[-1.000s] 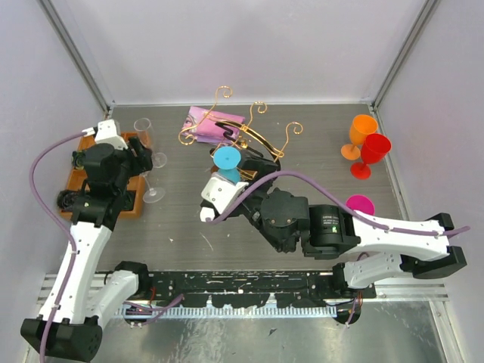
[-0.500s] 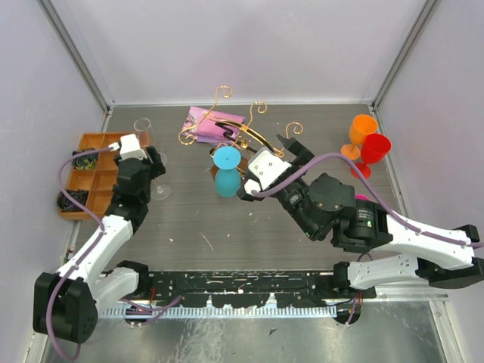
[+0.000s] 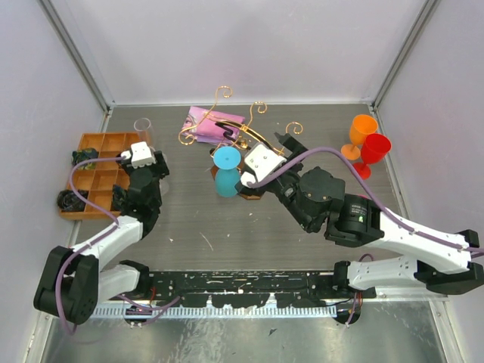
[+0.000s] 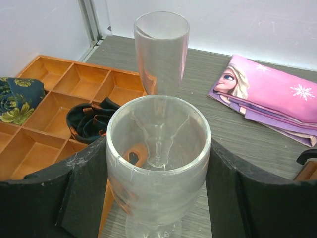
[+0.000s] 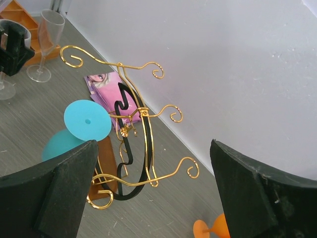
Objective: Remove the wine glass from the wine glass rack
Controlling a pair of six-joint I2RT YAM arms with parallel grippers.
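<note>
Right tool (image 5: pixel 154 191) gapes wide and empty, facing the gold wine glass rack (image 5: pixel 145 130), where the blue wine glass (image 5: pixel 87 120) hangs bowl-down. Left tool (image 4: pixel 158 171) clamps a clear glass (image 4: pixel 158 144). That blue wine glass looks like light, slick plastic; I'd pinch the bowl and slide it off gently.

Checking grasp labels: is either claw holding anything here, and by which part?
The left claw holds a clear wine glass by its bowl, one finger each side. The right claw is open and empty.

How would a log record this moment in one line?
left gripper: shut on clear glass | right gripper: open, facing wine glass rack | blue glass: hanging on rack
</note>
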